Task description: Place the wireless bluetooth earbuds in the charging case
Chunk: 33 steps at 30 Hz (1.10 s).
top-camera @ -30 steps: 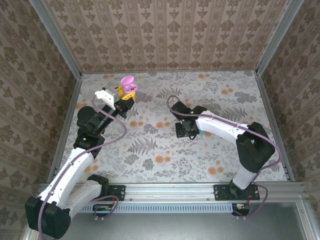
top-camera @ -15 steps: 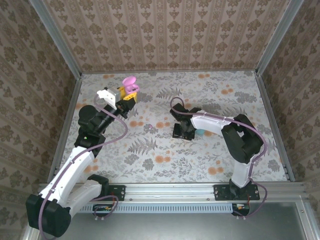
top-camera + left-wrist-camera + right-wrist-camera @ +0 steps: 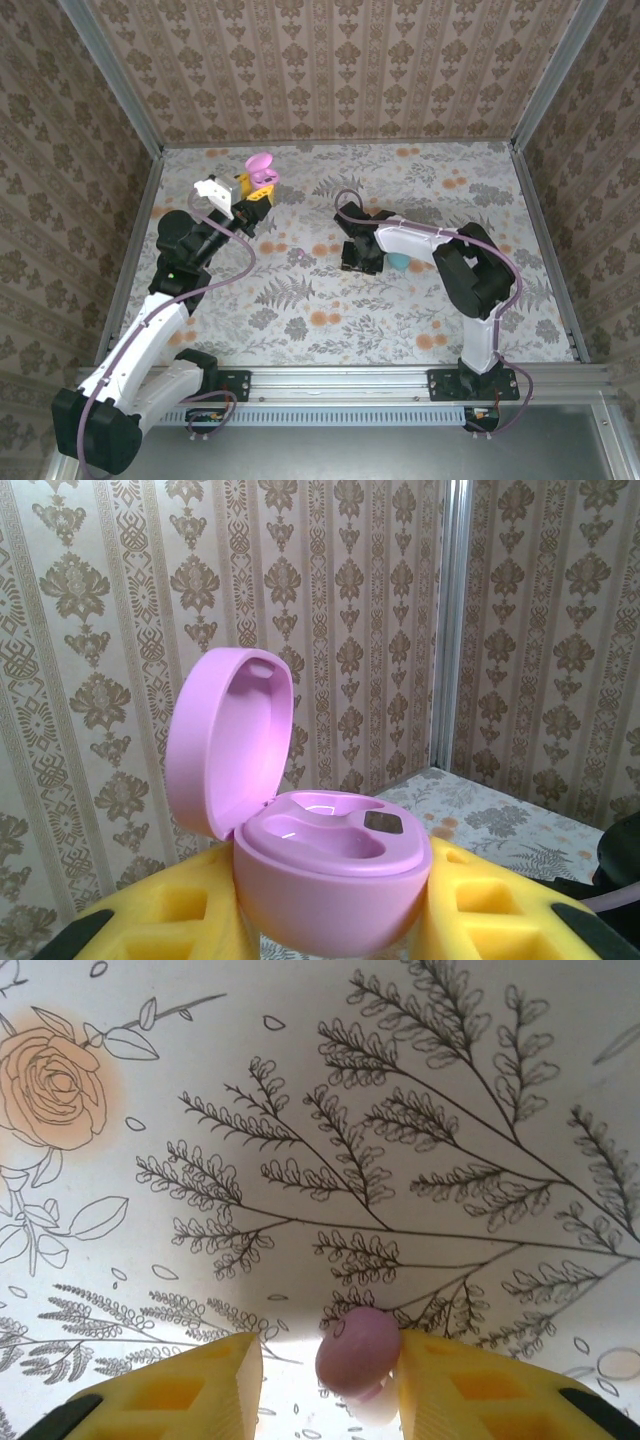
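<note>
bench (image 3: 330,320): covered in a pale cloth printed with ferns and orange roses, and framed by metal rails.
walls (image 3: 330,60): patterned brown wallpaper on three sides of the bench.
left arm (image 3: 150,320): reaches from its base up toward the far-left part of the bench, with its wrist lifted above the cloth.
right arm (image 3: 470,270): folds back from its base and bends left, ending low over the middle of the bench.
left claw (image 3: 250,200): clenched on the case. In the left wrist view its yellow fingers (image 3: 170,920) press against both sides of the case's lower half.
right claw (image 3: 360,258): down at the cloth and released. In the right wrist view the yellow fingers (image 3: 190,1390) stand apart.
case (image 3: 330,865): pink and egg-shaped, held upright off the bench. The lid is swung open and back, and the two wells in the base look bare.
teal thing (image 3: 398,261): lies on the cloth just beside the right claw. It is too small to tell more.
earbud (image 3: 357,1350): pinkish-purple and round, resting on the cloth between the right claw's fingers. It touches the finger on the right side of the wrist view, with a gap to the other. It is well apart from the case.
</note>
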Available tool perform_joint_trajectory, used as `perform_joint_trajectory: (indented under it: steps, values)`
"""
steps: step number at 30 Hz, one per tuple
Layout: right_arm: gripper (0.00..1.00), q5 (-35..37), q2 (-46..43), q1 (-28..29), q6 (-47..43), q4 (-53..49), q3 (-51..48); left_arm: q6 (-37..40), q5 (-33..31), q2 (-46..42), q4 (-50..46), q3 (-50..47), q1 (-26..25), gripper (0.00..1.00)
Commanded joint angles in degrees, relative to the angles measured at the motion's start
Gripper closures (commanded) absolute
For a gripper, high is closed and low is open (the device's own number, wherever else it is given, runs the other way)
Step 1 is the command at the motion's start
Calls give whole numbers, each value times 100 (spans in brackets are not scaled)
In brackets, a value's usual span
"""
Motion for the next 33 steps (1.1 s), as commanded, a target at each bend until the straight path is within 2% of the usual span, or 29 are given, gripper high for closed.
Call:
perform_joint_trajectory:
  steps: [1,10,16,33]
  values:
    - [59,263,133,-26,-164,-327,213,28,77,-4,91,4,37,66]
    - [60,601,145,-23,-368,-679,332,10,68,-6,112,4,41,66]
    - [63,352,210,-30,-328,-490,400,14,70,-4,116,-4,41,66]
    - [68,415,398,-22,-464,-668,674,26,42,-26,114,-25,42,66]
